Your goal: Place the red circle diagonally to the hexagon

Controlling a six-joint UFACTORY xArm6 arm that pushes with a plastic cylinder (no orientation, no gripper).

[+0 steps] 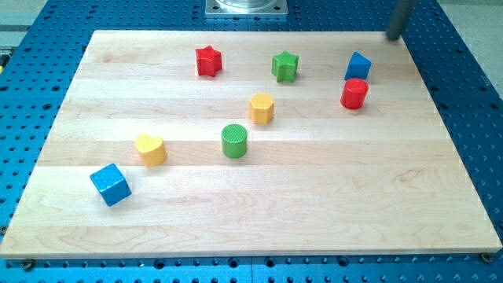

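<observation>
The red circle (354, 93), a short cylinder, stands on the wooden board at the view's upper right. It touches or nearly touches a blue block (358, 66) just above it. The yellow hexagon (262, 108) stands near the board's middle, left of the red circle and slightly lower. My tip (392, 36) is at the view's top right, by the board's top edge, above and to the right of the blue block and apart from every block.
A red star (208, 60) and a green star (285, 66) stand near the top. A green cylinder (234, 141) stands below the hexagon. A yellow heart (150, 149) and a blue cube (110, 185) stand at lower left. A blue perforated table surrounds the board (314, 204).
</observation>
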